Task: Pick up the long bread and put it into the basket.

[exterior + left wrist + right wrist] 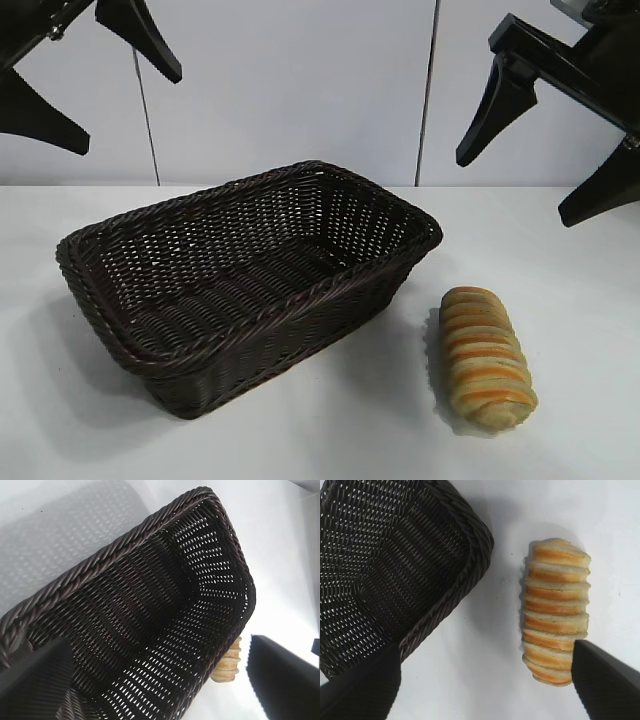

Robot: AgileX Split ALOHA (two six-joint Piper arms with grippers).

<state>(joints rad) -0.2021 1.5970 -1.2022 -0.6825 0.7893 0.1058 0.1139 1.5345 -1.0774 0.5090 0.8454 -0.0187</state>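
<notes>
One white table (580,300) carries one basket (250,265) and, just beside its right end and apart from it, one long bread (487,357). Two end effectors hang above, left end effector (80,75) and right end effector (545,160), both spread, holding nothing.

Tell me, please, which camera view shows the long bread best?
The right wrist view: the long bread lies whole from above, every ridge clear, only one end slightly clipped by a finger. The exterior view also shows it whole beside the basket, but smaller. The left wrist view shows only one end past the basket's corner.
</notes>
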